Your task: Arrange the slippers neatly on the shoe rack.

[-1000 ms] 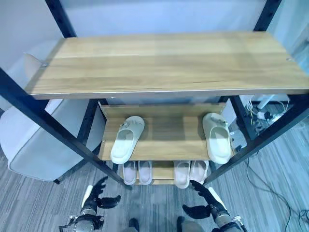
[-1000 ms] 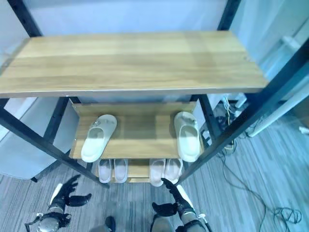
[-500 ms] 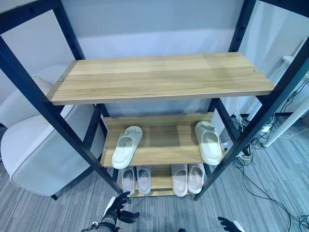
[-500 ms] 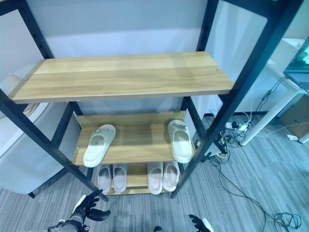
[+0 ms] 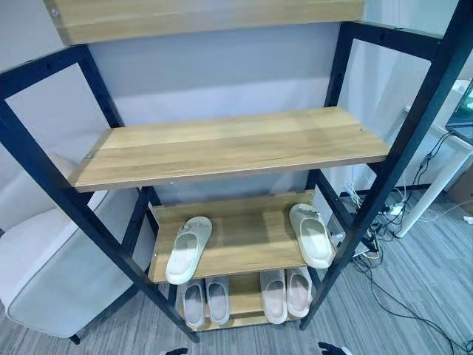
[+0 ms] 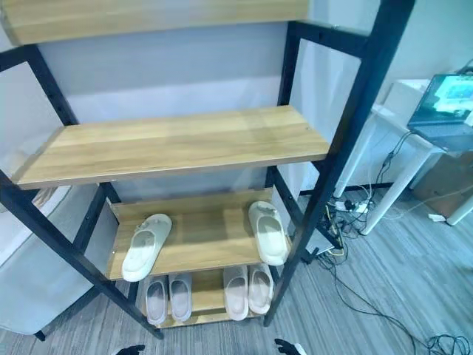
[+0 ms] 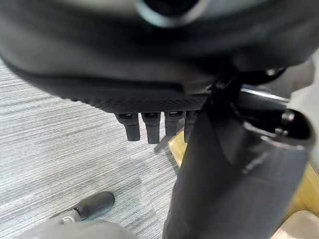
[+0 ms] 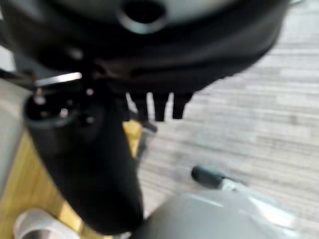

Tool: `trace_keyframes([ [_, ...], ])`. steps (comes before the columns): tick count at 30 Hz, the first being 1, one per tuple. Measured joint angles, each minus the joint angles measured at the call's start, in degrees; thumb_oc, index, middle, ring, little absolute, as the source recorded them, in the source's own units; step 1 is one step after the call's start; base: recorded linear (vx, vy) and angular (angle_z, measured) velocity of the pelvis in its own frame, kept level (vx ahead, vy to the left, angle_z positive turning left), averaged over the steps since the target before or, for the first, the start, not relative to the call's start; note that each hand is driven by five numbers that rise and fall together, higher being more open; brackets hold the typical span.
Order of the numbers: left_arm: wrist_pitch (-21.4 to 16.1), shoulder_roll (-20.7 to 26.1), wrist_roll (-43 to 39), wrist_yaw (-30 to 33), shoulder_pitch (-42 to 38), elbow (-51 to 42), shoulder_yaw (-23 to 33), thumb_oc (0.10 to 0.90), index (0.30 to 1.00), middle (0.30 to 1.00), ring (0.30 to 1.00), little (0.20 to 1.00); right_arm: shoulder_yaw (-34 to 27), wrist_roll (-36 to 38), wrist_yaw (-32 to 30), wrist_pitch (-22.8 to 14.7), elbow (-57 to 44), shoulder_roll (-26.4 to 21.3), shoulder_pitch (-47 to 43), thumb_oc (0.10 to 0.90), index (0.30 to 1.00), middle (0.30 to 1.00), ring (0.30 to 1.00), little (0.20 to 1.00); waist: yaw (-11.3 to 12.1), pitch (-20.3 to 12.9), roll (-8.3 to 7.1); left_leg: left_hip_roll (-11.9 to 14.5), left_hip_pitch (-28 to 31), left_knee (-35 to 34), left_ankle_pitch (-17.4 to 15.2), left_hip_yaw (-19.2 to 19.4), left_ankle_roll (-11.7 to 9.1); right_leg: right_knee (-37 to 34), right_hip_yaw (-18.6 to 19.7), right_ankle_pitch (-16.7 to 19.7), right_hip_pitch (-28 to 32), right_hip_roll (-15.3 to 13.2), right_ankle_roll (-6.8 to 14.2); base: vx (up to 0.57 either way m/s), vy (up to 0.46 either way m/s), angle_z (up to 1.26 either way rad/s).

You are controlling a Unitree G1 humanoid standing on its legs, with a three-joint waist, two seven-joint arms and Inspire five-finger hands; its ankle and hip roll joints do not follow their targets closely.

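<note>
I see a shoe rack (image 5: 222, 148) of matt, light-grained wooden boards on a black metal frame. The slippers (image 5: 188, 248) look like smooth, matt pale foam. The floor (image 5: 414, 296) is grey, streaked carpet.

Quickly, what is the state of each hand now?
Left hand: open, fingers straight, holding nothing.
Right hand: open, fingers straight, holding nothing.

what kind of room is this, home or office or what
Probably an office or lab corner rather than a home. A white desk with an open laptop stands to the right, power cables trail over grey carpet, and a black-framed shoe rack holds pale slippers.
</note>
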Motion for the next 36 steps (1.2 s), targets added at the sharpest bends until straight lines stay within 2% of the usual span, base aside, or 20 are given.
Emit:
trace_keyframes([
  [1,0.17,0.04,0.18,-0.09,-0.1,-0.03,-1.61,0.8,0.9,0.9,0.9,0.9,-0.4,1.91,0.67,-0.07,1.16,0.19,0.42,0.8,0.9,0.9,0.9,0.9,-0.17,0.07,0.14,0.13,-0.12,0.06,0.1,0.07,-0.14,-0.01,0.2,0.0,-0.35,-0.02,0.0,0.04,-0.015,0.05],
  [2,0.46,0.56,0.8,-0.36,-1.01,-0.13,-6.49,0.8,0.9,0.9,0.9,0.9,-3.32,8.22,2.42,0.13,5.31,1.67,-0.73,0.8,0.9,0.9,0.9,0.9,-0.13,-0.03,0.27,0.12,-0.96,0.21,0.12,0.07,-0.19,0.02,0.14,-0.08,-0.85,-0.09,0.1,0.04,-0.006,0.05],
  [6,1.21,0.21,2.45,-1.54,-3.26,-1.18,-11.4,0.8,0.9,0.9,0.9,0.9,-6.53,13.75,3.91,1.7,8.96,2.39,-1.08,0.8,0.9,0.9,0.9,0.9,-0.71,0.59,1.18,0.12,-2.18,0.42,0.44,0.16,-0.61,0.4,0.2,0.24,-2.12,-0.04,0.04,0.04,0.0,-0.06],
  [8,1.32,-0.06,2.93,-2.45,-3.89,-2.04,-12.23,0.8,0.9,0.9,0.9,0.9,-6.54,13.71,4.26,1.69,8.96,2.25,-1.7,0.8,0.9,0.9,0.9,0.9,-1.63,1.11,1.62,0.23,-2.15,0.79,0.49,0.1,-0.69,0.38,0.14,0.24,-1.88,-0.02,0.01,0.0,0.0,0.0],
  [15,1.36,-1.06,6.35,-2.39,-5.87,-5.25,-16.91,0.8,0.9,0.9,0.9,0.9,-6.02,11.78,4.17,1.73,9.19,1.14,-2.85,0.8,0.9,0.9,0.9,0.9,-1.55,2.41,2.71,1.0,-2.55,0.92,0.72,-0.49,-1.12,0.38,-0.35,0.26,-2.07,0.44,-0.13,0.0,0.0,0.05],
  [19,1.24,-1.35,6.39,-2.77,-5.76,-9.38,-19.03,0.8,0.9,0.9,0.9,0.9,-6.23,11.78,4.1,1.68,9.2,0.25,-3.45,0.8,0.9,0.9,0.9,0.9,-1.5,3.45,3.92,1.08,-3.34,0.95,1.03,-0.78,-1.52,0.4,-0.47,0.46,-2.53,0.52,-0.36,-0.01,0.002,0.03],
  [23,1.28,-0.6,6.46,-4.03,-5.05,-17.8,-21.53,0.8,0.9,0.9,0.9,0.9,-6.27,11.31,3.57,2.01,9.58,-1.03,-4.43,0.8,0.9,0.9,0.9,0.9,-1.33,4.97,5.03,1.08,-4.14,1.2,1.49,-1.67,-2.16,0.38,-1.63,0.45,-2.58,0.43,-0.37,-0.03,0.008,0.15],
  [24,1.26,1.58,6.24,-5.36,-3.32,-24.86,-22.26,0.8,0.9,0.9,0.9,0.9,-6.37,11.12,3.56,2.0,9.53,-1.24,-4.82,0.8,0.9,0.9,0.9,0.9,-1.3,5.89,5.21,1.08,-4.27,1.54,1.5,-2.03,-2.16,0.35,-1.97,0.44,-2.42,0.42,-0.36,-0.05,0.009,0.12],
  [26,0.7,4.18,6.11,-7.02,-1.76,-32.17,-22.76,0.8,0.9,0.9,0.9,0.9,-7.0,11.12,3.54,2.03,9.53,-1.32,-4.89,0.8,0.9,0.9,0.9,0.9,-0.52,6.26,5.42,1.03,-4.66,1.89,1.68,-2.31,-2.41,0.36,-2.15,0.45,-2.52,0.39,-0.37,-0.03,-0.002,0.08],
  [27,0.64,7.79,6.03,-8.29,0.05,-41.12,-22.99,0.8,0.9,0.9,0.9,0.9,-7.38,11.08,3.55,2.06,9.55,-1.45,-4.87,0.8,0.9,0.9,0.9,0.9,-0.11,6.91,5.54,1.12,-4.8,2.01,1.74,-2.66,-2.52,0.26,-2.34,0.45,-2.51,0.46,-0.37,-0.01,-0.009,0.1],
  [29,-0.83,11.08,4.45,-9.0,1.25,-47.89,-22.26,0.8,0.9,0.9,0.9,0.9,-7.81,10.93,3.42,2.06,9.57,-1.73,-4.68,0.8,0.9,0.9,0.9,0.9,0.14,6.98,5.8,1.11,-5.04,1.94,2.04,-3.51,-2.93,0.35,-3.43,0.42,-2.26,0.38,-0.37,0.0,-0.01,0.21],
  [36,-1.41,14.73,-0.12,-12.11,2.72,-53.21,-20.14,0.8,0.9,0.9,0.9,0.9,-7.54,9.21,2.96,2.19,9.64,-2.32,-4.44,0.8,0.9,0.9,0.9,0.9,1.28,6.73,6.2,1.07,-4.98,1.65,1.99,-3.76,-2.88,0.02,-3.55,0.45,-2.25,0.29,-0.32,0.0,-0.002,0.03],
])
